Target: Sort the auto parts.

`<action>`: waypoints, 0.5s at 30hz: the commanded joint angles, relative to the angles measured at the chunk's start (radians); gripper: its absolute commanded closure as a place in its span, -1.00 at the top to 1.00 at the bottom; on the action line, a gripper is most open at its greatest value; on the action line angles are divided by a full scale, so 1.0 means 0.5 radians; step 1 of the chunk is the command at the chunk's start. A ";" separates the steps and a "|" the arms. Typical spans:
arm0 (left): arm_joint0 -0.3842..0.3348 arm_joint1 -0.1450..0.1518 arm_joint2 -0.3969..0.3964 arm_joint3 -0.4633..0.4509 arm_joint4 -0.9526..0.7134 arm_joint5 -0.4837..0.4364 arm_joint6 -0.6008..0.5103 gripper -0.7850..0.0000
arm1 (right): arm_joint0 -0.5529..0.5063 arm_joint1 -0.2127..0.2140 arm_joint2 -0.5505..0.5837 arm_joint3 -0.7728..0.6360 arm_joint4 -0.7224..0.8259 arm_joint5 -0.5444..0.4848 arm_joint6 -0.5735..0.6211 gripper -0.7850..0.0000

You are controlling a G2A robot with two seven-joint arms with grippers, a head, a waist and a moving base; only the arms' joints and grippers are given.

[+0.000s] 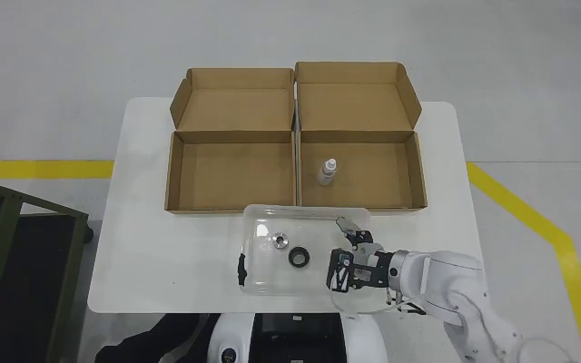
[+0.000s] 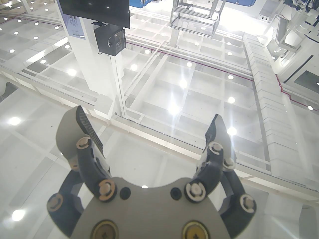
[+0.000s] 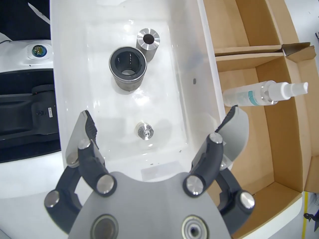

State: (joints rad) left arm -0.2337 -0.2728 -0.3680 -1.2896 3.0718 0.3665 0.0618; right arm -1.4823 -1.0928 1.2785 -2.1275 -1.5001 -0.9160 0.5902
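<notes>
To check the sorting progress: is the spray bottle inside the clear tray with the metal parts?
No, the spray bottle is in a cardboard box next to the clear tray, not inside the tray.

The spray bottle [image 3: 251,96] has its base hidden behind the tub [image 3: 209,58] rim, and the cardboard box [image 3: 281,138] is cut off.

You've got a white desk [image 1: 136,236], yellow floor tape [image 1: 54,169] on both sides, a dark cart [image 1: 36,272] beside it.
</notes>
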 commanded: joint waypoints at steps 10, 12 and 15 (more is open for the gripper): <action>0.000 0.000 0.000 0.000 0.000 0.000 0.000 1.00 | 0.049 0.016 -0.088 0.022 -0.252 0.013 0.049 0.67; 0.000 0.000 0.000 0.000 0.000 0.000 0.000 1.00 | 0.055 0.020 -0.103 0.019 -0.291 -0.004 0.065 0.64; 0.000 0.000 0.000 0.000 0.000 0.000 0.000 1.00 | 0.068 0.024 -0.130 0.020 -0.345 -0.028 0.089 0.58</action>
State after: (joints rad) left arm -0.2337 -0.2728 -0.3680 -1.2896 3.0718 0.3665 0.0618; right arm -1.4506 -1.0812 1.2177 -2.1180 -1.6649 -0.9270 0.6312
